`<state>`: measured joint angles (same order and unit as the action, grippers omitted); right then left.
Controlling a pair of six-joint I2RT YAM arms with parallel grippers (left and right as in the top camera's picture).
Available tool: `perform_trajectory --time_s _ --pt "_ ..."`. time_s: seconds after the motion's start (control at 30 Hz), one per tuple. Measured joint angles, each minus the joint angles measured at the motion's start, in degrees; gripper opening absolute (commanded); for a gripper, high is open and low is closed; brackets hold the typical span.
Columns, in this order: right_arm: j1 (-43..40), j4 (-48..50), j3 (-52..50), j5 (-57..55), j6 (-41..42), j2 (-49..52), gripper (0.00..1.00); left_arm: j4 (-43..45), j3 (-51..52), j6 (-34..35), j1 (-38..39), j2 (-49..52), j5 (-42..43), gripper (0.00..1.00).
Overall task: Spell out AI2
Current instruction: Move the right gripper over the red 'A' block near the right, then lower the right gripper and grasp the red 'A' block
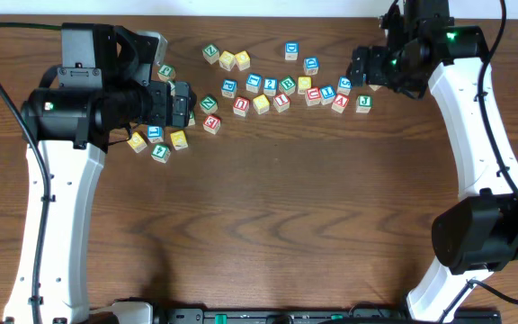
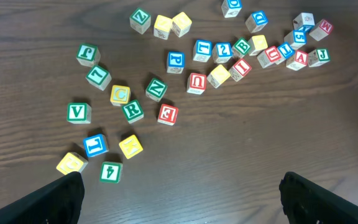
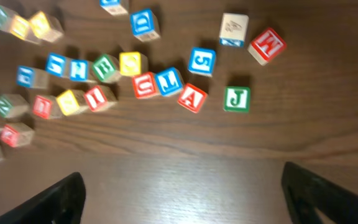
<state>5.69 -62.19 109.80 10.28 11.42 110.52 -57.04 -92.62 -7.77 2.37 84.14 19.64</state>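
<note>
Several letter blocks lie scattered on the wooden table. The red A block [image 1: 341, 102] lies near the right end of the cluster and shows in the right wrist view [image 3: 192, 98] and the left wrist view [image 2: 300, 59]. The red I block [image 1: 281, 102] [image 2: 240, 69] [image 3: 96, 98] lies mid-cluster. The blue 2 block [image 1: 270, 86] [image 2: 222, 50] [image 3: 78, 68] lies just behind it. My left gripper [image 1: 183, 103] [image 2: 179, 199] is open and empty, at the left part of the cluster. My right gripper [image 1: 360, 65] [image 3: 185, 196] is open and empty, by the right end.
A green J block [image 1: 363, 102] sits right of the A. A green 4 block [image 2: 110, 171], a blue L [image 2: 95, 145] and yellow blocks lie by my left gripper. The bare wooden table [image 1: 286, 207] stretches in front of the cluster.
</note>
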Motion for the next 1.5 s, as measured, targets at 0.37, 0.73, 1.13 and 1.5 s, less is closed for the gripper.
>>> perform_trajectory --time_s 0.37,0.73,1.13,1.5 --pt "4.7 3.1 0.3 -8.7 16.1 7.2 0.72 0.3 0.0 5.2 0.1 4.5 -2.4 0.99" --pt "6.5 6.5 0.3 -12.7 20.6 16.5 0.66 3.0 0.0 11.9 0.1 6.6 -8.2 0.98" --pt "6.5 8.2 0.3 -13.1 18.1 22.6 0.61 2.8 0.0 12.5 0.1 6.6 -8.5 0.98" --pt "6.5 11.2 0.3 -13.8 15.9 22.9 0.55 2.3 0.0 12.5 0.1 6.6 -8.7 0.98"
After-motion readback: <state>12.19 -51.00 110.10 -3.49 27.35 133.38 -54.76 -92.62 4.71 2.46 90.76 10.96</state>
